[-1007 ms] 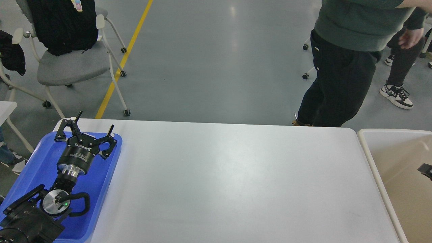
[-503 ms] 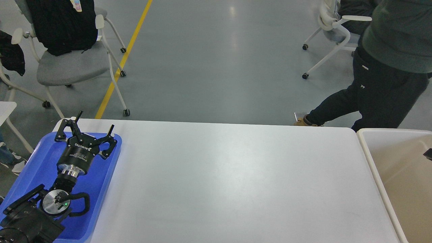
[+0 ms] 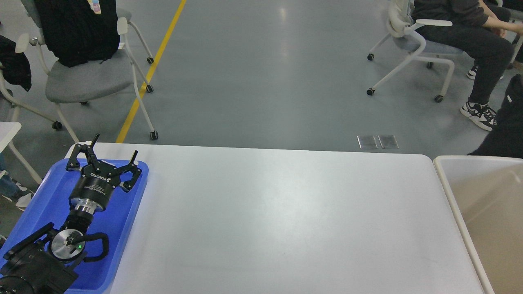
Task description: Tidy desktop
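The white desktop [image 3: 278, 212] fills the middle of the head view, and I see nothing lying on its surface. My left gripper [image 3: 115, 148] is open and empty, with its fingers spread, held over the far end of the blue tray [image 3: 36, 204] at the desktop's left edge. My right gripper is out of view.
A beige, white-rimmed bin [image 3: 486, 212] stands at the desktop's right edge. Beyond the desktop, a grey chair with a black coat [image 3: 77, 53] is at the far left. A seated person on a white chair [image 3: 445, 36] is at the far right. A dark figure [image 3: 508, 122] is at the right edge.
The standing person behind the desktop's far right corner has walked off to the right. The dark part at the right edge over the bin has gone from view. My left arm has not moved.
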You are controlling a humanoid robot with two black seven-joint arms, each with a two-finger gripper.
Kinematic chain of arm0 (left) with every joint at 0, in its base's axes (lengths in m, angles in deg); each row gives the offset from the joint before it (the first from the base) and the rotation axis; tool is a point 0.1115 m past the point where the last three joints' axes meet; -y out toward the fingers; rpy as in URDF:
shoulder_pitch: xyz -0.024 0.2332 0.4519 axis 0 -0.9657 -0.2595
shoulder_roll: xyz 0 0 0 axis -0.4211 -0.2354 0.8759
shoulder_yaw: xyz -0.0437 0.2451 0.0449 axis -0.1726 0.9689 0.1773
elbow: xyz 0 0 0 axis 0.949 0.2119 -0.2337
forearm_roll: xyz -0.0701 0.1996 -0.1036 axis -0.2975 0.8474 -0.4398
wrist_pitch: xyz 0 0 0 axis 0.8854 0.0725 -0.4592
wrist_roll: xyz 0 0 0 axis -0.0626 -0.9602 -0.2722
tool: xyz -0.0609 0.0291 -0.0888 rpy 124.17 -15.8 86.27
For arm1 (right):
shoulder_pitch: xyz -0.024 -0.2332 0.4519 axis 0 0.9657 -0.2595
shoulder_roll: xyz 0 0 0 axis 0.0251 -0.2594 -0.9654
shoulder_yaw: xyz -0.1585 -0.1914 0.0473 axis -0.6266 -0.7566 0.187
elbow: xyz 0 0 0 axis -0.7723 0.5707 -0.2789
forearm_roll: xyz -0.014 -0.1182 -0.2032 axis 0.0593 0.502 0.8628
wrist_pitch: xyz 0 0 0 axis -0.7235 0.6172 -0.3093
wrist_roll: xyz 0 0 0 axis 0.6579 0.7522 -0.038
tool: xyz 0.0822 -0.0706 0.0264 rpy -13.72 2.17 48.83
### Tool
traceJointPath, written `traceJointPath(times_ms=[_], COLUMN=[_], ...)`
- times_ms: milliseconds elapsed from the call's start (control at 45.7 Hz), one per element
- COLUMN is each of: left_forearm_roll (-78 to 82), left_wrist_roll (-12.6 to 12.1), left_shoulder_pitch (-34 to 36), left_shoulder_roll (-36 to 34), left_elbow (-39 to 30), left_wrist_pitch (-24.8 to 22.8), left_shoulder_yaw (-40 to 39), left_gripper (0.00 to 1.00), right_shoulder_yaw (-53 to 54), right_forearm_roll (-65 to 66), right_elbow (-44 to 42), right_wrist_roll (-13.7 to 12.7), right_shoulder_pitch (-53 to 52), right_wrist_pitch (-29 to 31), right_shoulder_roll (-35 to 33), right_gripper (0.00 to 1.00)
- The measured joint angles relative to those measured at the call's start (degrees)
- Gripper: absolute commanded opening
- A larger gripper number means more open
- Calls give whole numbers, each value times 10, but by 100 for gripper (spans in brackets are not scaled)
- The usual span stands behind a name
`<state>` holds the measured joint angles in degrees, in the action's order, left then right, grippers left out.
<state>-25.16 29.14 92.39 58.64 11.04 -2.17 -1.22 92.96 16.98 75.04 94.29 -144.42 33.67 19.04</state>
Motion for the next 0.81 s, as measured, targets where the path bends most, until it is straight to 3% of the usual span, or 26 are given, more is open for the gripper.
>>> traceJointPath(times_ms=[175, 525, 613, 700, 810], left_forearm_roll=[0, 0, 0, 0, 0], left_wrist_roll=[0, 0, 0, 0, 0], left_shoulder_pitch=[0, 0, 0, 0, 0], left_shoulder_roll=[0, 0, 0, 0, 0], left_elbow=[0, 0, 0, 0, 0], left_wrist_pitch=[0, 0, 0, 0, 0], left_shoulder_yaw=[0, 0, 0, 0, 0], left_gripper=[99, 99, 99, 99, 99], right_shoulder_yaw=[58, 265, 294, 314, 329], right_forearm_roll=[-11, -13, -12, -11, -10], right_elbow=[45, 263, 296, 319, 335], right_wrist_roll=[6, 28, 63, 122, 173], right_shoulder_pitch=[-25, -4, 8, 30, 63], right_wrist_pitch=[2, -1, 0, 1, 2], right_shoulder_roll=[-18, -61, -61, -54, -43], right_gripper=[100, 100, 100, 100, 100])
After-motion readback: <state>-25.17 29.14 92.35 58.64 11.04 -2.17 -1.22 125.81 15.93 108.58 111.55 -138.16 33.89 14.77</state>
